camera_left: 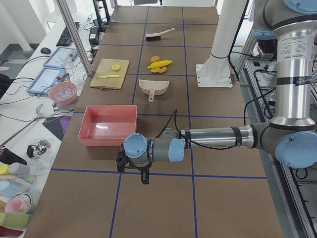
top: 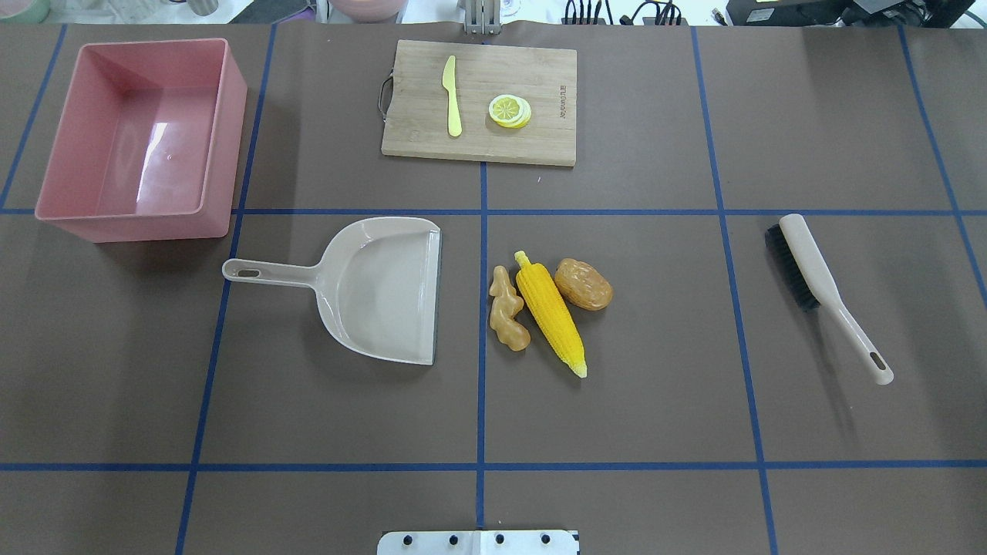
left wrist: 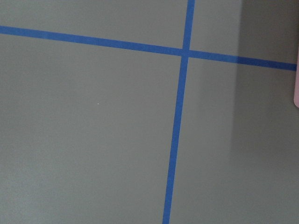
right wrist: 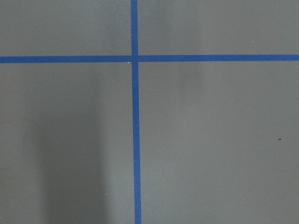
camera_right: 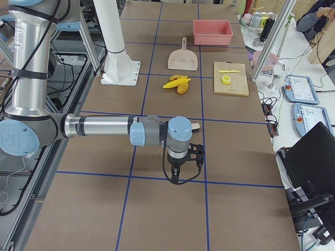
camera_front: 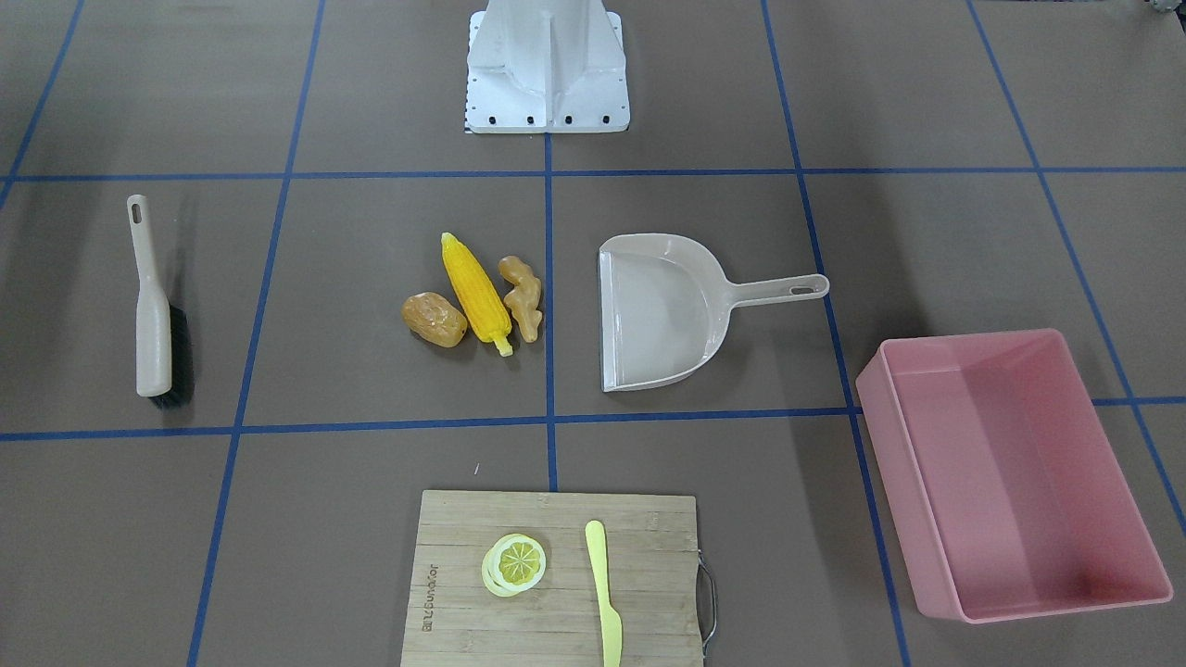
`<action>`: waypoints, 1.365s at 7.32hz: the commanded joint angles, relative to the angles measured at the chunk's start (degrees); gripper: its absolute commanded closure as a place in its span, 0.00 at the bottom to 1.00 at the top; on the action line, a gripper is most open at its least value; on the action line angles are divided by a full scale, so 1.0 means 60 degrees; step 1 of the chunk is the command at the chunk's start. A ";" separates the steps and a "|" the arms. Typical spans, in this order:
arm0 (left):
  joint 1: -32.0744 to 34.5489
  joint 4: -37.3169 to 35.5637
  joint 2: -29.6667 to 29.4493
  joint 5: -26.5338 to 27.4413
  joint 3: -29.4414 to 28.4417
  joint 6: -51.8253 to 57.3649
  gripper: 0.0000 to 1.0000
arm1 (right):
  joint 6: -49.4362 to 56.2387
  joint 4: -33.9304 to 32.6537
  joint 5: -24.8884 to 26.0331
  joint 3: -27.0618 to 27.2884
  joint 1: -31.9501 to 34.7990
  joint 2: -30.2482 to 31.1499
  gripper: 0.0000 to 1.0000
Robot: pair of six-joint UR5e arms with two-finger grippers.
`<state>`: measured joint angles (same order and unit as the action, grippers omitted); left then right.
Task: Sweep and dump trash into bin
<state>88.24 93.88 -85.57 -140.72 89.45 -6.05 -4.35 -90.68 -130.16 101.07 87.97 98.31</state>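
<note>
The trash lies in a tight cluster mid-table: a yellow corn cob [top: 550,312], a brown-orange potato [top: 584,284] and a tan ginger root [top: 507,308]. The pink bin [top: 139,227] stands open at the far left of the overhead view, with nothing visible inside. My left gripper [camera_left: 142,174] hangs over bare table past the bin's near end, seen only in the exterior left view. My right gripper [camera_right: 176,177] hangs over bare table at the opposite end, seen only in the exterior right view. I cannot tell whether either is open or shut. Both wrist views show only tabletop and blue tape, save for a bit of the pink bin at the right edge of the left one.
A beige dustpan [top: 385,285] lies just left of the trash, its mouth facing it and its handle towards the bin. A beige brush [top: 817,281] with black bristles lies to the right. A wooden cutting board [top: 478,142] at the far edge carries a lemon slice [top: 510,110] and a yellow knife [top: 453,96].
</note>
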 commanded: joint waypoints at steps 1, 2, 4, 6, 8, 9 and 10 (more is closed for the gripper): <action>-0.0014 0.0012 -0.0006 0.0001 0.0033 0.0028 0.02 | -0.0036 -0.0003 -0.0059 0.0044 -0.0012 -0.0066 0.00; -0.0044 0.0012 -0.0021 0.0001 0.0033 0.0028 0.02 | 0.0036 -0.0003 -0.0074 -0.0057 -0.0012 0.0021 0.00; -0.0249 0.0012 0.0037 0.0001 0.0295 0.0028 0.02 | -0.0022 -0.0003 -0.0074 -0.0059 -0.0012 0.0036 0.00; -0.0249 0.0012 0.0008 0.0001 0.0252 0.0071 0.02 | -0.0110 -0.0032 -0.0162 -0.0087 -0.0245 -0.0095 0.00; -0.0249 0.0012 0.0008 0.0001 0.0252 0.0072 0.02 | -0.1186 0.0098 -0.0557 0.0029 -0.1427 -0.0241 0.00; -0.0249 0.0012 -0.0035 0.0001 0.0267 0.0072 0.02 | -0.2122 0.0694 -0.0543 0.0131 -0.2129 -0.0358 0.00; -0.0249 0.0012 -0.0065 0.0001 0.0267 0.0072 0.02 | -0.3234 0.1498 -0.0557 0.0436 -0.2542 -0.0272 0.00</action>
<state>86.75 93.95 -85.74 -140.71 91.01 -5.63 -16.18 -86.64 -133.34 102.04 76.57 96.61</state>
